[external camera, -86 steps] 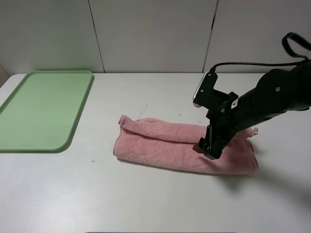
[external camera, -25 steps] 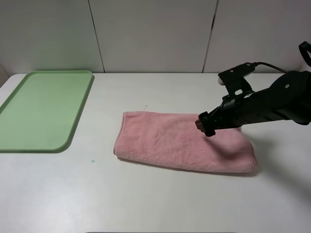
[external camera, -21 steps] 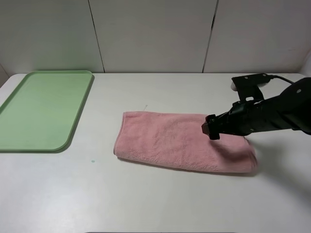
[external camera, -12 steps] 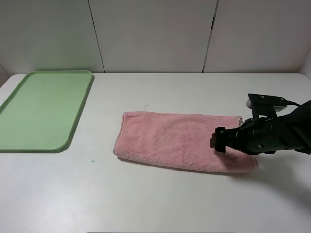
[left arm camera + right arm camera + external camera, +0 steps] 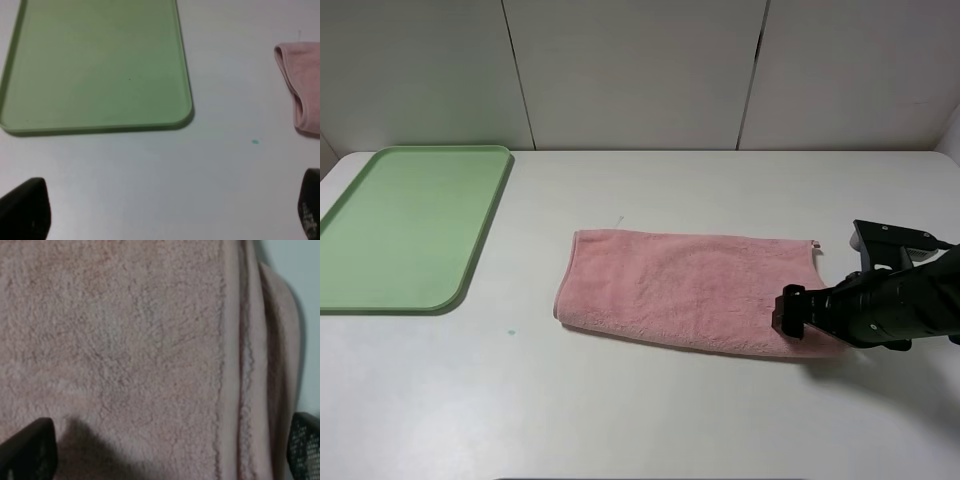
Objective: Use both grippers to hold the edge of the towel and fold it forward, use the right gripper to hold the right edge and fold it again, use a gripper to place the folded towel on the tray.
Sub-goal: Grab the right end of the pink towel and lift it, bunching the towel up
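On the table (image 5: pixel 650 410), the folded fluffy pink towel (image 5: pixel 690 285) lies beneath the wide-spread right gripper (image 5: pixel 789 311).

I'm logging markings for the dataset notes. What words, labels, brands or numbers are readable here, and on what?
None: no text shows on the towel, the tray, the table or the right gripper.
The teal speck on the table is a stain, not a sign.

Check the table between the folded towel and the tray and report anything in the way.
Nothing visible blocks it. Between the towel and the tray lies only bare table, marked by one tiny teal speck, flat and no obstacle.
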